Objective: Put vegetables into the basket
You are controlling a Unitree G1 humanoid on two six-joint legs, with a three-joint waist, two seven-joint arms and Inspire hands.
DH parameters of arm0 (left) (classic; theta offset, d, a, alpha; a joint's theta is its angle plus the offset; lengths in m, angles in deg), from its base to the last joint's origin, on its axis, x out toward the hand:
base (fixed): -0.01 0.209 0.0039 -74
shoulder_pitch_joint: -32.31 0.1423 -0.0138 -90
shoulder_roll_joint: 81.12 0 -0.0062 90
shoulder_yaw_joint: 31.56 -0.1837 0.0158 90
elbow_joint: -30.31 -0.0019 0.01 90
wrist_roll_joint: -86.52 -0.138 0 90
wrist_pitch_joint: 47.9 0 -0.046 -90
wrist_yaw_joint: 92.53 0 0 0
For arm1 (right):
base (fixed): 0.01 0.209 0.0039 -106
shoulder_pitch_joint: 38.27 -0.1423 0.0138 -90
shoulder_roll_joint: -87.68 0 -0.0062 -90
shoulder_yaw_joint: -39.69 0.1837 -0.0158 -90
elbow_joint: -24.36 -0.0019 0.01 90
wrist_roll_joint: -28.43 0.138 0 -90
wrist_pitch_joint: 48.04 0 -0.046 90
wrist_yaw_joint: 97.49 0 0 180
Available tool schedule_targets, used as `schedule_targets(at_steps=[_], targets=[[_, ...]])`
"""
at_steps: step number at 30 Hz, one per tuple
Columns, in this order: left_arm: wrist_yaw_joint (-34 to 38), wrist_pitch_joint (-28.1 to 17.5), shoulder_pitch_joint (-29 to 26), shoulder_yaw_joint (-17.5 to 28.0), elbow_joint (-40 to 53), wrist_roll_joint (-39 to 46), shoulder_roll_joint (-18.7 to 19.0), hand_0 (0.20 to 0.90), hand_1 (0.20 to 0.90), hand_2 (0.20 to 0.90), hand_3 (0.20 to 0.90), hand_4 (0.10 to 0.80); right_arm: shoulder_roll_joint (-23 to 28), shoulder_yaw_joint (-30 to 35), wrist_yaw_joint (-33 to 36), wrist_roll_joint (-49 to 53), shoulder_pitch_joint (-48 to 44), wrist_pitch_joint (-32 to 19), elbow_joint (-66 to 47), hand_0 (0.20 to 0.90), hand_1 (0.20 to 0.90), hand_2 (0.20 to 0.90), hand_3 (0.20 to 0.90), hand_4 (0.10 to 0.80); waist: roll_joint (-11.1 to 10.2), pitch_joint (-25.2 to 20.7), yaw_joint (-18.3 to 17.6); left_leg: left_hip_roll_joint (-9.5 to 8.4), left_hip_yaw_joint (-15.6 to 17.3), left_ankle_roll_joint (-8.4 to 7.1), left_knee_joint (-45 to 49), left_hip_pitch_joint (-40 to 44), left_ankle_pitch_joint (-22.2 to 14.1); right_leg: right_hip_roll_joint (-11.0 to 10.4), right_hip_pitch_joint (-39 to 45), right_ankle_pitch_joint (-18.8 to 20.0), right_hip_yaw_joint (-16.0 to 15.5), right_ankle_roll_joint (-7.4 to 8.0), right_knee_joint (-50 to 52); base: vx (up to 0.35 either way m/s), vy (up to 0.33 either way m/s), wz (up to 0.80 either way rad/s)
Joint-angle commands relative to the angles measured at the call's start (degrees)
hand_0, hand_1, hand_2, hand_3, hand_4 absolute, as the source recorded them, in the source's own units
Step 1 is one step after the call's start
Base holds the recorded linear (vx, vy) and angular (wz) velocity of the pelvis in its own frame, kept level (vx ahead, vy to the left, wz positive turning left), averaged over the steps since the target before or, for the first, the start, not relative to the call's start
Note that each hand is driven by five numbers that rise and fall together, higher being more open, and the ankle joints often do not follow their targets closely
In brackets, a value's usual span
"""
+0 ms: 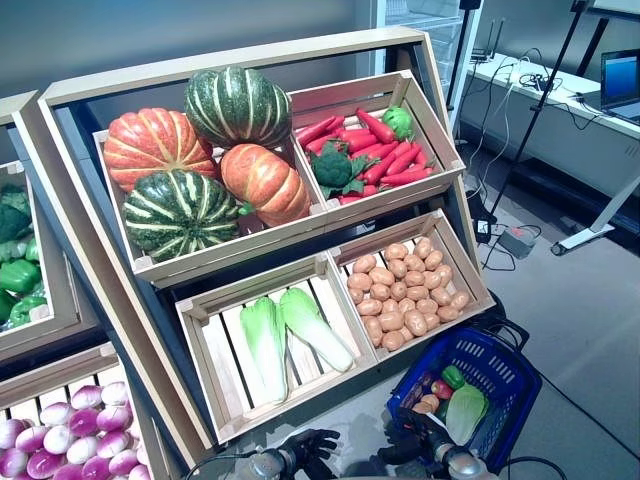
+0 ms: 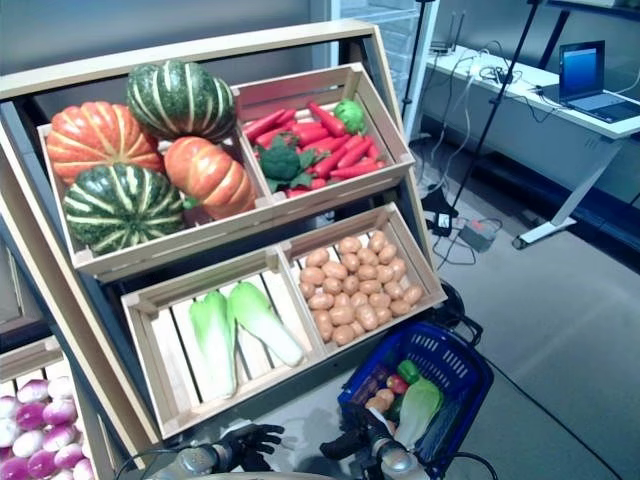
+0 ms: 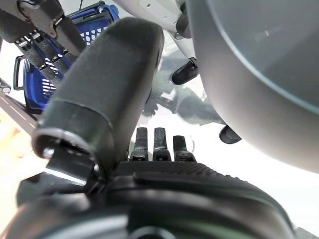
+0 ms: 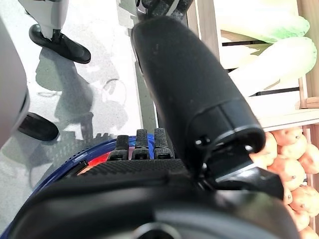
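In the left eye view, the blue basket (image 1: 505, 375) is sitting close in front of the robot, below the potato crate (image 1: 470, 262), already holding a cabbage (image 1: 465, 412) and small vegetables. Both hands are hovering low, empty.

The left wrist view is showing the left hand (image 3: 159, 149) relaxed, holding nothing.

The right wrist view is showing the right hand (image 4: 142, 144) likewise slack above the basket's rim. Judging from this, the robot is standing between picks; the next move calls for reaching up to a crate.
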Motion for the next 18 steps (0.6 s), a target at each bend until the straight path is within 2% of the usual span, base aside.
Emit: schedule_targets(at_steps=[1,5,8,11,13,14,16,18], targets=[[-0.3,-4.3,-5.5,-0.5,-1.2,0.2,0.2,0.9,0.9,0.9,0.9,0.8,-1.9,1.0,-1.2,1.1,-6.5,-4.3,0.8,0.9,0.9,0.9,0.9,0.8,-2.6,3.2,0.8,-3.7,2.4,3.38,0.5,3.1,-7.2,-1.7,3.8,-4.2,0.6,-0.72,0.3,0.0,0.0,0.0],[-0.3,-5.7,-5.2,-0.9,-0.9,1.1,0.2,0.9,0.9,0.9,0.9,0.8,-1.5,1.2,-1.7,1.6,-6.0,-7.6,-1.1,0.9,0.9,0.9,0.9,0.8,-2.4,3.5,0.3,-3.48,2.9,3.29,0.5,3.1,-7.2,-1.6,3.7,-4.2,1.2,-0.7,0.3,0.0,0.0,0.0],[2.5,-5.8,-4.9,-0.9,-0.1,1.3,0.5,0.9,0.9,0.9,0.9,0.8,-1.0,0.9,-0.7,0.4,-5.5,-10.2,-3.5,0.9,0.9,0.9,0.9,0.8,-2.3,3.7,-0.1,-3.44,3.0,3.21,0.5,2.9,-7.1,-1.5,3.3,-4.1,1.8,-0.64,0.3,0.0,0.0,0.0],[5.2,-5.9,-4.9,-0.9,0.6,0.4,0.9,0.9,0.9,0.9,0.9,0.8,-0.5,0.7,-4.9,2.6,-5.2,-12.0,-5.9,0.9,0.9,0.9,0.9,0.8,-2.2,3.9,-0.3,-3.44,2.9,3.18,0.5,2.4,-7.1,-1.5,2.8,-4.1,1.8,-0.59,0.3,0.0,0.0,0.0],[8.3,-9.8,-4.9,-1.0,0.8,-1.4,1.4,0.9,0.9,0.9,0.9,0.8,-0.2,0.7,-6.4,4.0,-5.2,-13.7,-6.8,0.9,0.9,0.9,0.9,0.8,-2.3,4.1,-0.2,-3.46,2.6,3.2,0.5,2.2,-7.0,-1.5,2.7,-4.1,1.7,-0.68,0.3,0.0,0.0,0.0],[13.6,-15.5,-5.1,-1.2,2.7,-3.4,2.2,0.9,0.9,0.9,0.9,0.8,0.3,0.7,-6.0,4.9,-5.3,-15.4,-7.9,0.9,0.9,0.9,0.9,0.8,-2.4,4.3,0.0,-3.52,2.4,3.11,0.5,2.0,-6.9,-1.5,2.8,-4.1,1.5,-0.69,0.3,-0.013,-0.002,0.03],[16.9,-17.9,-5.2,-0.9,6.4,-3.7,3.1,0.9,0.9,0.9,0.9,0.8,0.7,0.8,-5.4,6.1,-5.3,-16.1,-9.4,0.9,0.9,0.9,0.9,0.8,-2.4,4.6,0.2,-3.57,2.2,3.04,0.5,2.1,-7.0,-1.5,2.9,-4.2,1.4,-0.75,0.3,-0.012,-0.004,0.05],[18.0,-17.5,-5.2,0.2,14.0,-2.8,5.3,0.9,0.9,0.9,0.9,0.8,1.8,1.5,-4.9,8.6,-4.7,-14.5,-13.9,0.9,0.9,0.9,0.9,0.8,-2.6,5.1,0.5,-3.66,1.7,3.02,0.5,2.0,-7.1,-1.4,3.0,-4.2,1.2,-0.87,0.3,-0.023,-0.009,0.06]])
